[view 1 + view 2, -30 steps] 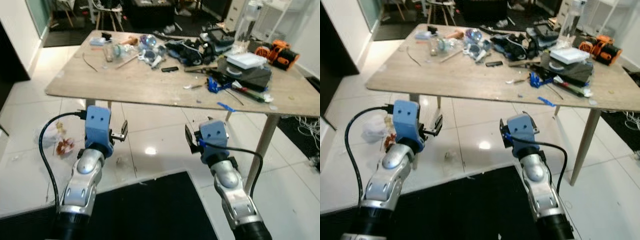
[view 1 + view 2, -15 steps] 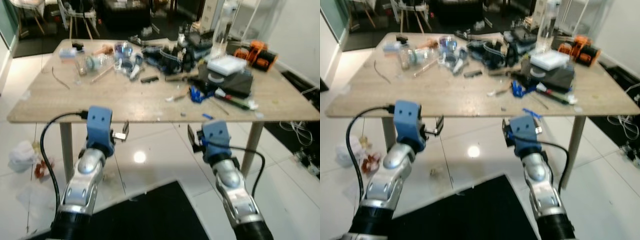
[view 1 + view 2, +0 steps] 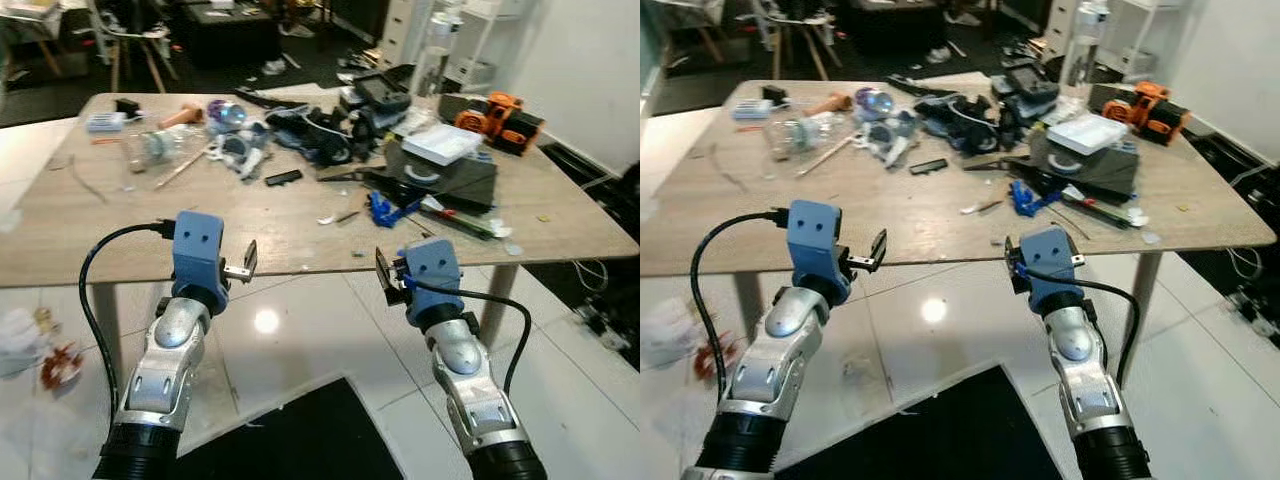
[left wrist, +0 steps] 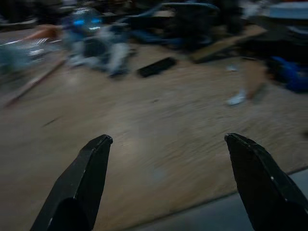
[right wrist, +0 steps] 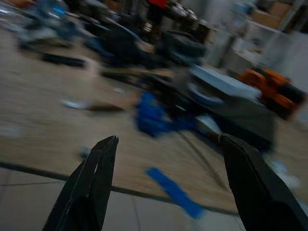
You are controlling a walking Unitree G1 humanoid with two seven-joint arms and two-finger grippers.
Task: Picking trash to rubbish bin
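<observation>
Crumpled white trash and a red scrap lie on the white floor tiles at far left, beside the table. The wooden table carries a heap of clutter: a clear plastic bottle, a small white scrap, a blue piece and a blue strip near the front edge. My left gripper is open and empty, held at the table's front edge. My right gripper is open and empty too, level with the same edge and facing the blue piece.
An orange tool and a grey box with a white lid sit at the table's right end. A black mat lies on the floor below my arms. Cables trail on the floor at right.
The whole view has shifted: the table now stands closer and the floor trash has slid to the left edge. Both arms keep the same raised pose with open fingers.
</observation>
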